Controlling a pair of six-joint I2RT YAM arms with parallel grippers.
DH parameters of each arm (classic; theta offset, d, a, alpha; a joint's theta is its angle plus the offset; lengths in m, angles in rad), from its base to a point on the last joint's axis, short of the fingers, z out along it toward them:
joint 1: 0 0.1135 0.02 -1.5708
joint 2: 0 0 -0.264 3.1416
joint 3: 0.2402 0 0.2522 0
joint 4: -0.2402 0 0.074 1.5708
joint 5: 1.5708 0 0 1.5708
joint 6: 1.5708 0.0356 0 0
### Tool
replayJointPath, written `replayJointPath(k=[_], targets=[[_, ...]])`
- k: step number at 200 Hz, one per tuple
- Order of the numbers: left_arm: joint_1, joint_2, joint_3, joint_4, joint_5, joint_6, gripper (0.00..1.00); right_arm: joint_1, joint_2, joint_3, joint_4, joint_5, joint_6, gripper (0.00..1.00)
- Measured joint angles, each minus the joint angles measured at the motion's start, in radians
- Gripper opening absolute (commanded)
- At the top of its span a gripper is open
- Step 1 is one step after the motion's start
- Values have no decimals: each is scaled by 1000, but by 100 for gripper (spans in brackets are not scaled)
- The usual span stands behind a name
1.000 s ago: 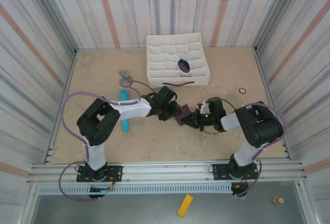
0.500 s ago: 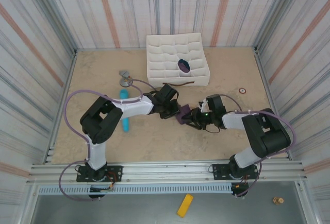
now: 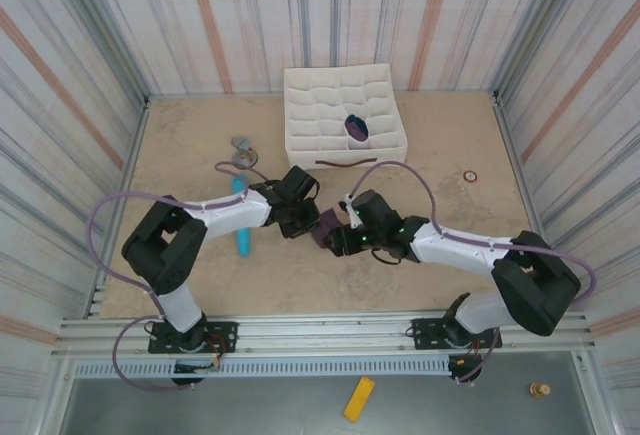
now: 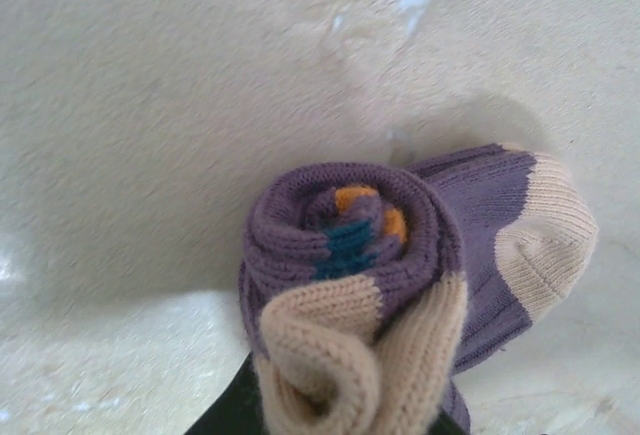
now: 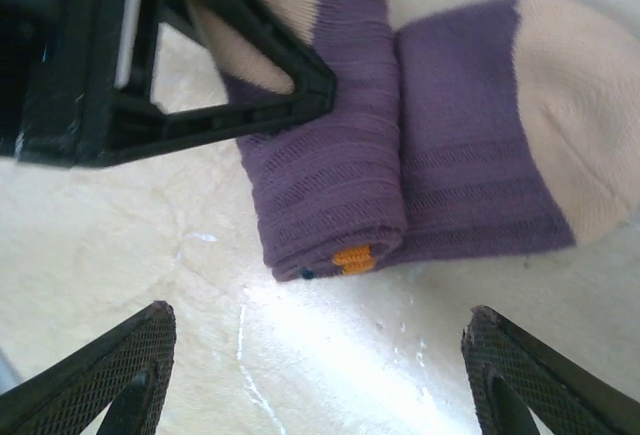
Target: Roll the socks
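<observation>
Striped walls (image 3: 250, 15), beige tabletop (image 3: 440, 135).

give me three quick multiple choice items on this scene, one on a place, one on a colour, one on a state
1. Where are the socks? A in the box; B on the table; C on the cylinder
2. What colour is the socks' unrolled end? A tan; B green; C red
3. How is the right gripper? A shut on the socks; B open; C shut on nothing

1 B, the top view shows them lying on the table.
2 A, the end past the roll is tan.
3 B, its fingers stand wide apart, clear of the socks.
</observation>
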Motion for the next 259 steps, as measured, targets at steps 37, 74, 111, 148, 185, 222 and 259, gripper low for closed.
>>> replayJointPath(k=[37, 74, 111, 148, 185, 222, 259], targets=[[0, -16, -21, 2, 19, -31, 0, 156, 26, -32, 131, 208, -169, 75], [0, -19, -24, -5, 31, -49, 0, 185, 119, -52, 242, 312, -242, 70], [9, -21, -39, 11, 57, -68, 0, 198, 179, -59, 329, 379, -262, 57], [14, -27, -60, 44, 74, -87, 0, 200, 198, -59, 362, 401, -261, 27], [30, -42, -96, 98, 101, -106, 8, 196, 202, -65, 380, 397, -226, 4], [41, -45, -105, 116, 113, -116, 50, 124, 196, -92, 428, 283, -152, 0], [42, -94, -161, 172, 105, -128, 66, -26, 185, -140, 492, 53, -38, 0]])
